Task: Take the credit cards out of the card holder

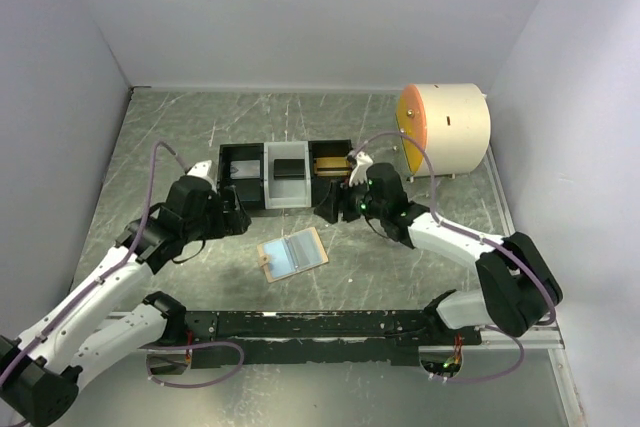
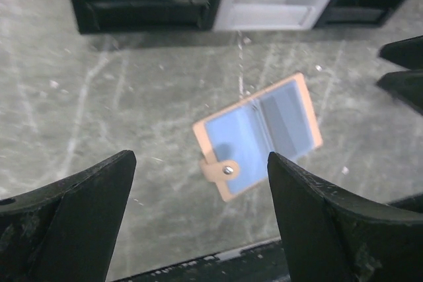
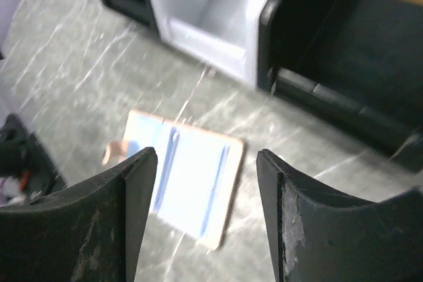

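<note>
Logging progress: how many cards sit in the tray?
3: a dark card in the white middle compartment, a gold card in the right one. The black left one holds a silver-grey card.

White walls [image 1: 300, 7] enclose grey marbled tabletop [image 1: 200, 127].

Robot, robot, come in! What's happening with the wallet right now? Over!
Both open, empty: left pincer, right pincer. Near them, card holder lies open, blue side up, untouched. In tray: gold card, black card, silver-grey card. Nothing in the way.
</note>
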`<state>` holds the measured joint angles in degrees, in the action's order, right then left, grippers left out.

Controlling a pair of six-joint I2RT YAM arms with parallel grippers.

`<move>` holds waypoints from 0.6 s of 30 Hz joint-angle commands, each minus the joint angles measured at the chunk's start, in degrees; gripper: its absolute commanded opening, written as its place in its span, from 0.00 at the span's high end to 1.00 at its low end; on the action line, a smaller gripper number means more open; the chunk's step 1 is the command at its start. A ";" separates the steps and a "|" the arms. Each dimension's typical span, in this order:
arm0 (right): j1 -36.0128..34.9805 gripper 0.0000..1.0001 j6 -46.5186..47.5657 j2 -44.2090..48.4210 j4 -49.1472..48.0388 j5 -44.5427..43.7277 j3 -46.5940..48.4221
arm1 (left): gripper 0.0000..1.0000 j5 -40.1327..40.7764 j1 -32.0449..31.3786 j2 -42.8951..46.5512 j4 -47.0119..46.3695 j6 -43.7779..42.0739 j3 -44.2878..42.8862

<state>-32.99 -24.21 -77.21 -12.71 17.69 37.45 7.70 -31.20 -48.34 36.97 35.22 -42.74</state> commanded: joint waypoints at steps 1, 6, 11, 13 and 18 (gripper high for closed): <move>-2.30 0.35 -11.46 1.32 -2.77 9.10 -2.51 | 0.08 -12.97 0.26 3.96 -7.09 9.71 6.05; -9.78 0.35 -15.59 0.91 0.28 1.65 -5.11 | 0.13 -17.38 -0.83 5.31 -11.02 16.30 13.36; -13.85 0.40 -17.61 -0.06 3.20 -6.92 -5.38 | 0.13 -12.21 -7.87 6.46 -11.34 22.23 17.36; -13.96 0.41 -18.01 -0.25 3.81 -8.50 -5.15 | 0.13 -9.69 -11.11 6.07 -11.32 24.42 17.83; -13.95 0.44 -17.78 -1.34 5.13 -9.27 -4.01 | 0.16 -4.64 -17.56 2.17 -12.34 27.64 17.64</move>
<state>-46.83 -40.99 -77.69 -9.02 11.44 32.51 -1.87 -45.45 -43.90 27.97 58.39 -24.99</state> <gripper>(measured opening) 0.575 0.852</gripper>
